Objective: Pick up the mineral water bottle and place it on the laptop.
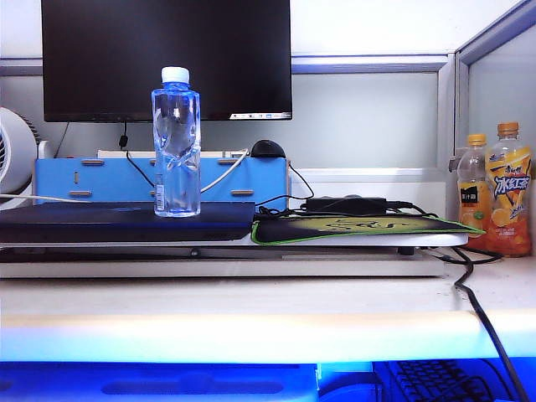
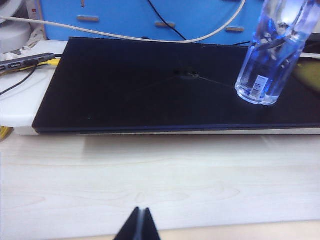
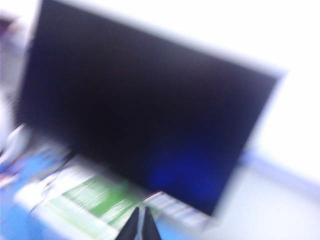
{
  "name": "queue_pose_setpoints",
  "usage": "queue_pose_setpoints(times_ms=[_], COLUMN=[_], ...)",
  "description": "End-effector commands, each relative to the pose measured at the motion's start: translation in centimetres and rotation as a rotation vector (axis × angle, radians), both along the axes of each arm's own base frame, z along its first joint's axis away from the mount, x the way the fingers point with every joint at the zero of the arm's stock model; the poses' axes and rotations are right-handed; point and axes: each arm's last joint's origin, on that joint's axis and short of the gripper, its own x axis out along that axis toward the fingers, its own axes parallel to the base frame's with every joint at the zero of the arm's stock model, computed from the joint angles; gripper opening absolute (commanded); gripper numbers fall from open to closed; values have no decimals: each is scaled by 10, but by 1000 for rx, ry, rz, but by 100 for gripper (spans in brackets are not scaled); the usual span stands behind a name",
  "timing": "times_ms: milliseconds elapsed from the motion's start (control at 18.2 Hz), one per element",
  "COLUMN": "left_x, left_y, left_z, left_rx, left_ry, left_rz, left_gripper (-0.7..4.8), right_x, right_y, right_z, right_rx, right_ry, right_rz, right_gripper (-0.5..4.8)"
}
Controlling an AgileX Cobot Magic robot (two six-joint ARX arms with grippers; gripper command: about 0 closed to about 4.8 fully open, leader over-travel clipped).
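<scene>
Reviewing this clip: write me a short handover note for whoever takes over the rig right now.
Left gripper: shut, empty, low over the bare table in front of the laptop.
Right gripper: shut, empty, facing the monitor; its view is blurred.
Mineral water bottle: upright on the laptop lid, near its right end in the exterior view, free of both grippers.
Done: the bottle is on the laptop.
Left: nothing visible.

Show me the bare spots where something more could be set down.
Free: the laptop lid beside the mineral water bottle, and the pale desk strip before it, where the shut left gripper sits. Crowded: cables on the mouse mat; orange-drink bottles at far right. Right gripper shut.
</scene>
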Motion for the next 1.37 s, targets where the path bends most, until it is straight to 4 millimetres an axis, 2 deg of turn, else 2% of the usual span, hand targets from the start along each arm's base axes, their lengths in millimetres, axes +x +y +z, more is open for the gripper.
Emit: queue_pose_setpoints(times_ms=[55,110,220,275,330,495,714,879,1044,1209,1374], left_x=[0,0,0,0,0,0,0,0,0,0,0], left_y=[0,0,0,0,0,0,0,0,0,0,0], left_z=[0,0,0,0,0,0,0,0,0,0,0], left_rx=[1,1,0,0,1,1,0,0,0,1,1], left_ry=[4,4,4,4,4,4,4,4,4,4,4], left_rz=[-6,-6,-6,-6,-6,-6,-7,-7,-7,-6,-5], left_gripper=[-2,-2,-2,-2,-2,-2,-2,-2,-2,-2,-2], right_x=[-62,-101,-140,-178,-200,-247,-297,-307,-290,-256,-225], right_y=[-48,-81,-114,-146,-165,-205,-247,-255,-242,-217,-198], right_z=[63,90,107,114,116,114,91,62,32,-4,-55], right_rx=[85,146,170,166,163,159,130,70,-23,28,172], right_ry=[-145,-206,-231,-223,-220,-211,-102,134,329,251,71], right_rz=[-22,-21,-19,-19,-20,-28,-16,2,-36,-127,-132], right_gripper=[-1,-1,-1,-1,-1,-1,-1,-1,-1,-1,-1])
